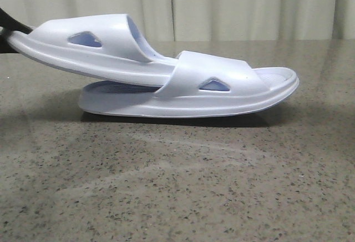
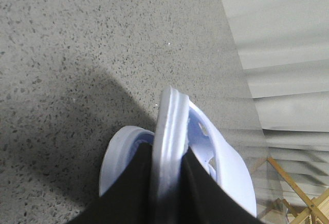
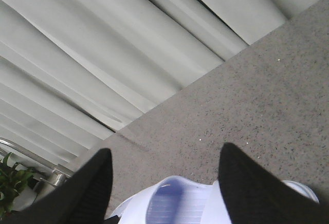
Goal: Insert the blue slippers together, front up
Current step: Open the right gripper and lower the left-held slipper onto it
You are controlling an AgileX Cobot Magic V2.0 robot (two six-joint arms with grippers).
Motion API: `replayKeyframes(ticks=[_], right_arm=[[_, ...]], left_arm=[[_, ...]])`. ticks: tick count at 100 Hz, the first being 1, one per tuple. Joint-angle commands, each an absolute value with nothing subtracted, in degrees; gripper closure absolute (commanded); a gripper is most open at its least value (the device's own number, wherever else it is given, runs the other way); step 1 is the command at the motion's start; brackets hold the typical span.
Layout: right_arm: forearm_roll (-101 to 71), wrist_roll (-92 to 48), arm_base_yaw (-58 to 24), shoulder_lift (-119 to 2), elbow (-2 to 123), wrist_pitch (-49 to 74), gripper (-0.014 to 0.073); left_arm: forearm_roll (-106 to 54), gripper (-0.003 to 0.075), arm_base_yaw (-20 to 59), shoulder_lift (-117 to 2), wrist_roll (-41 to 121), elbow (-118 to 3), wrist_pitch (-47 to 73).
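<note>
left gripper (image 2: 167, 188): clamped on toe rim of upper slipper (image 1: 94, 45), its heel tucked under strap of lower slipper (image 1: 222, 89). right gripper (image 3: 164, 183): fingers wide apart above lower slipper, holding nothing; its body out of frame.

Two blue slippers (image 1: 183, 81), two pincers (image 2: 167, 183).

matte black tapered tool fingers (image 3: 87, 193)

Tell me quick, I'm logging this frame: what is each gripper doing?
Left gripper: closed on the toe end of the upper slipper.
Right gripper: open, holding nothing, above the lower slipper.
</note>
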State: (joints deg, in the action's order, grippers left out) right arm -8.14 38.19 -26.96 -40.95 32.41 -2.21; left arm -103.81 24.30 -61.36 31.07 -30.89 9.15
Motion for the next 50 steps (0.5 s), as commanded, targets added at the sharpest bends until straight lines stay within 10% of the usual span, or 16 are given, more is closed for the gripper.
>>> replayKeyframes(ticks=[1, 25, 50], right_arm=[[-7.29, 37.54, -26.63, -41.07, 33.95, -7.15, 0.0207], [-7.29, 37.54, -26.63, -41.07, 33.95, -7.35, 0.0207], [-7.29, 37.54, -26.63, -41.07, 33.95, -7.35, 0.0207]], left_arm=[[-106.61, 0.0704, 24.9, -60.59, 30.51, -32.23, 10.88], [-106.38, 0.0692, 24.9, -60.59, 30.72, -32.23, 11.64], [-106.25, 0.0483, 24.9, -60.59, 31.6, -32.23, 12.2]])
